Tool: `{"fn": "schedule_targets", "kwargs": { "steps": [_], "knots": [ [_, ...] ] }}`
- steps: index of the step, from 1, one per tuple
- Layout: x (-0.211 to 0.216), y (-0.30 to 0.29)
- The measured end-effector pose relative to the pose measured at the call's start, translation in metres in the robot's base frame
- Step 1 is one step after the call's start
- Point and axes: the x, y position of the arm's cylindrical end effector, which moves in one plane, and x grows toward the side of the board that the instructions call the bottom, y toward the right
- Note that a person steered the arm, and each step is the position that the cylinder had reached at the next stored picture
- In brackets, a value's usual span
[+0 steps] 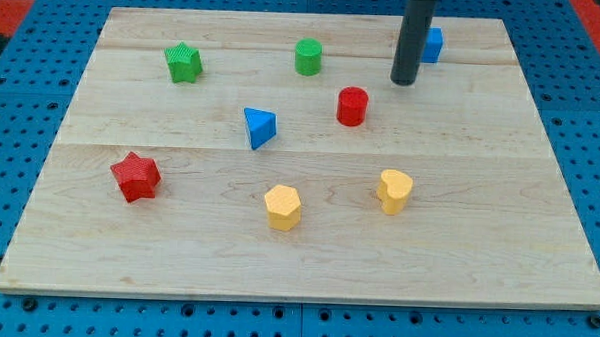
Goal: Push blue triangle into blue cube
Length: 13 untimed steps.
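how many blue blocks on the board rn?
2. The blue triangle sits left of the board's centre. The blue cube is at the view's top right, partly hidden behind the rod, just right of my tip. No others visible.

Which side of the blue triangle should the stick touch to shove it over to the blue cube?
There is no gripping here, only pushing. I would set my tip against the blue triangle on its lower-left side, the side facing away from the blue cube, which sits toward the view's top right, partly hidden by the rod. The red cylinder stands near that path, so probably aim above it.
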Motion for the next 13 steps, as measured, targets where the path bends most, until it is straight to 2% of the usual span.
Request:
{"fn": "schedule_targets", "kwargs": {
  "steps": [1, 2, 3, 4, 5, 6, 8, 9, 10, 12, 13],
  "knots": [
    [0.056, 0.010],
    [0.122, -0.050],
    [0.125, -0.154],
    [0.094, -0.225],
    [0.072, -0.203],
    [0.072, -0.185],
    [0.044, -0.153],
    [0.076, -0.137],
    [0.083, -0.096],
    [0.108, -0.058],
    [0.091, -0.025]
  ]
}}
